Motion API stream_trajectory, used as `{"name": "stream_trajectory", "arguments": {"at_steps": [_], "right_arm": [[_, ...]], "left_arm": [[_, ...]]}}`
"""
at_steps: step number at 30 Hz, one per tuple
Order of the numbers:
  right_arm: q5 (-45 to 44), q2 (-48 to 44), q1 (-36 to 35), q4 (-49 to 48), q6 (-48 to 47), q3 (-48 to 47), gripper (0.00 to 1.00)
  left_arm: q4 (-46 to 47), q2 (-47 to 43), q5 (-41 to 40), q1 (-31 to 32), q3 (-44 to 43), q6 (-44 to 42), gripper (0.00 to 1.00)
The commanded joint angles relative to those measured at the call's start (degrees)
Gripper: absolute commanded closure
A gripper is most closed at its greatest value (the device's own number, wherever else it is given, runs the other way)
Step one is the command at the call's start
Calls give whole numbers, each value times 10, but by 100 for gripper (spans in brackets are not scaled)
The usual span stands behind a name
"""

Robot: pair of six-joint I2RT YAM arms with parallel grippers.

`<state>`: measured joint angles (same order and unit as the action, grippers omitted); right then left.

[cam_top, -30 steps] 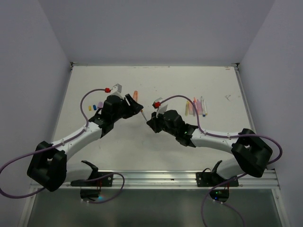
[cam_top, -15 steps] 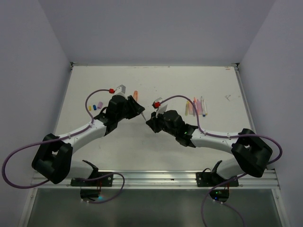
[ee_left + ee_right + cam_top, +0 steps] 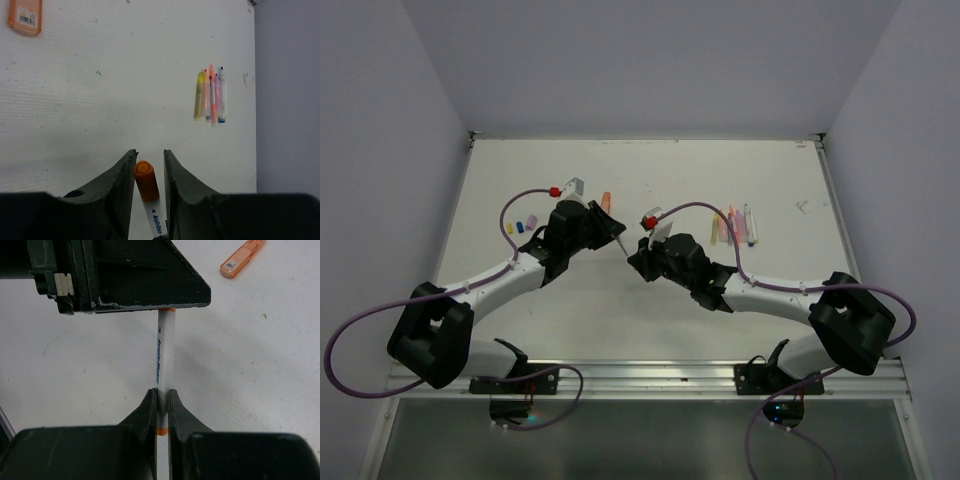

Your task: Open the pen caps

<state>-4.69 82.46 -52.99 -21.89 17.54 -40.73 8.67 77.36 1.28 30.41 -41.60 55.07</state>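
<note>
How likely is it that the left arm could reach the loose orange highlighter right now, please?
Probably not yet: the left gripper straddles the orange cap of the white pen clamped by the right gripper. Once free, likely yes; the highlighter lies close, nothing between.

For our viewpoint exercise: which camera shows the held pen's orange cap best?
Left wrist: the orange cap sits plainly within the left gripper. Right wrist shows only a sliver; top external hides it.

The left arm [image 3: 490, 285] and right arm [image 3: 770, 292] reach inward, tips almost meeting. The left gripper [image 3: 149, 153] has its fingers narrowly apart, and the right gripper [image 3: 163, 392] is pinched tight.
</note>
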Motion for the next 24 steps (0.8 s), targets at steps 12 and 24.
{"name": "stream_trajectory", "arguments": {"at_steps": [12, 24], "right_arm": [[9, 2, -6, -39, -12, 8, 100], [15, -5, -6, -38, -2, 9, 71]], "left_arm": [[22, -13, -38, 2, -23, 15, 74], [50, -16, -15, 3, -4, 7, 100]]}}
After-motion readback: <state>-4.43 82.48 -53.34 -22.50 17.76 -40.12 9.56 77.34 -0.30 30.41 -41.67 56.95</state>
